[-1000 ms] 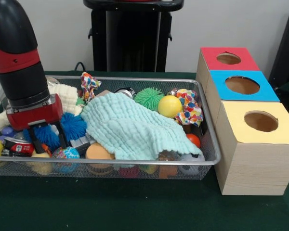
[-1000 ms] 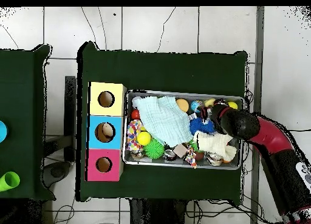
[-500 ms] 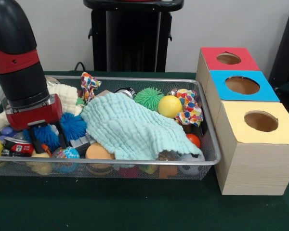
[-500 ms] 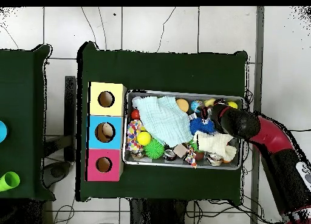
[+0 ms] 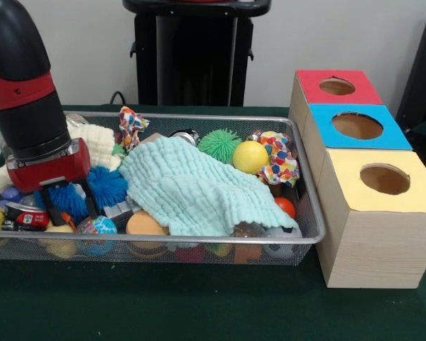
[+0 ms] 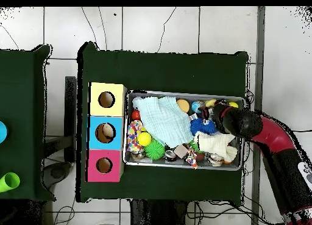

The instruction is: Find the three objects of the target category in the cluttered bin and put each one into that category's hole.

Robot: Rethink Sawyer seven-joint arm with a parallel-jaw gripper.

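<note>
A wire bin (image 5: 309,213) (image 6: 183,93) holds a clutter of toys. My gripper (image 5: 71,206) (image 6: 207,116) is down inside its left end in the front view. Its two black fingers (image 5: 51,207) stand apart on either side of a blue spiky ball (image 5: 106,186) (image 6: 203,126), so it is open. A mint cloth (image 5: 192,188) (image 6: 167,120) covers the middle of the bin. Past it lie a green spiky ball (image 5: 219,144), a yellow ball (image 5: 250,156) and a colourful rope toy (image 5: 278,158). Boxes with holes, red (image 5: 337,87), blue (image 5: 357,126) and yellow (image 5: 383,179), stand beside the bin.
A white knitted cloth (image 5: 96,138) lies behind my gripper. Small balls and a red and black toy (image 5: 25,219) crowd the bin's front left corner. In the overhead view another green table carries a green cup (image 6: 7,182) at the left edge.
The arm has leaned slightly; the gripper stays at the same spot over the blue spiky ball. Nothing in the bin has moved.
</note>
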